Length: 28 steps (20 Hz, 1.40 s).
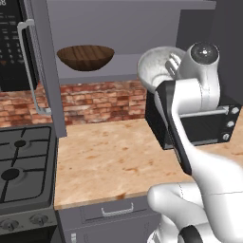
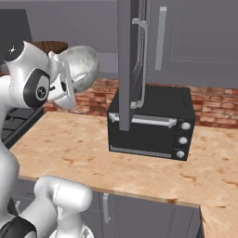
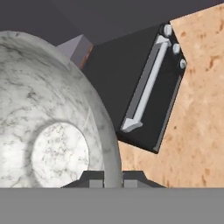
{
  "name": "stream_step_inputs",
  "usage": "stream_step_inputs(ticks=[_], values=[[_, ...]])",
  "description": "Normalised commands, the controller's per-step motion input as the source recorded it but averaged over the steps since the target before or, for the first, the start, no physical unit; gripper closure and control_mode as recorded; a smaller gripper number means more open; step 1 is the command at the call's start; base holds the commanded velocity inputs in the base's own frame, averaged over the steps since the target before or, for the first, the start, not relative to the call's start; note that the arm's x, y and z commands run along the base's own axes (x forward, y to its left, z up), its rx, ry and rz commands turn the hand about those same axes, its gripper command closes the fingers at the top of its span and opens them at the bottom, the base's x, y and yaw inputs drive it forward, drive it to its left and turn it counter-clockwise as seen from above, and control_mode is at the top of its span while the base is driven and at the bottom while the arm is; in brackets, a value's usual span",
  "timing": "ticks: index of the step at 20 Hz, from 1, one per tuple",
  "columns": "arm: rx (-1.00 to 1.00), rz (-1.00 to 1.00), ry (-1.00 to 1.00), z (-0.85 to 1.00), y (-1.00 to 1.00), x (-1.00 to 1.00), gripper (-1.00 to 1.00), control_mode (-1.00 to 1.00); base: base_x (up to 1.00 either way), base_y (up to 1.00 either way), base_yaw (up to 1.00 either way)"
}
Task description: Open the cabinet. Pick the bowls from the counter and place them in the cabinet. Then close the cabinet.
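The cabinet [image 1: 128,28] stands open, both doors swung out; its left door [image 1: 45,66] reaches forward over the stove's edge, and its right door [image 2: 132,60] hangs out above the toaster oven. On the cabinet shelf sits one bowl, the dark-brown wooden bowl [image 1: 86,57], upright with its mouth facing up, toward the left part of the shelf. To its right, the second bowl, the marble bowl [image 1: 154,66], is held tipped on its side, its mouth facing mostly toward the camera and somewhat up in the left base view, at about shelf height. The gripper [image 3: 113,178] pinches its rim, one finger inside and one outside the wall. That makes two bowls, two cabinet doors. Below, the counter [image 1: 109,161] carries one black toaster oven [image 2: 153,123] at its right, and a black gas stove [image 1: 23,161] adjoins its left end.
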Motion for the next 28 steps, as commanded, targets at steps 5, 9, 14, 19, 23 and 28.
stream_step_inputs(ticks=[5,9,14,19,23,28], values=[[0.0,0.0,-0.03,0.07,-0.08,0.26,1.0,-1.0,0.0,0.0,0.0],[0.0,0.0,0.0,0.0,-0.06,0.45,1.0,-1.0,0.0,0.0,0.0],[0.0,0.0,0.0,0.0,-0.05,0.46,1.0,-1.0,0.0,0.0,0.0],[0.0,0.0,0.0,0.0,-0.06,0.49,1.0,-1.0,0.0,0.0,0.0],[0.06,0.0,0.01,0.0,0.0,0.56,1.0,-1.0,0.0,0.0,0.0],[0.06,0.0,0.0,0.06,0.0,0.43,1.0,-1.0,0.0,0.0,0.0]])
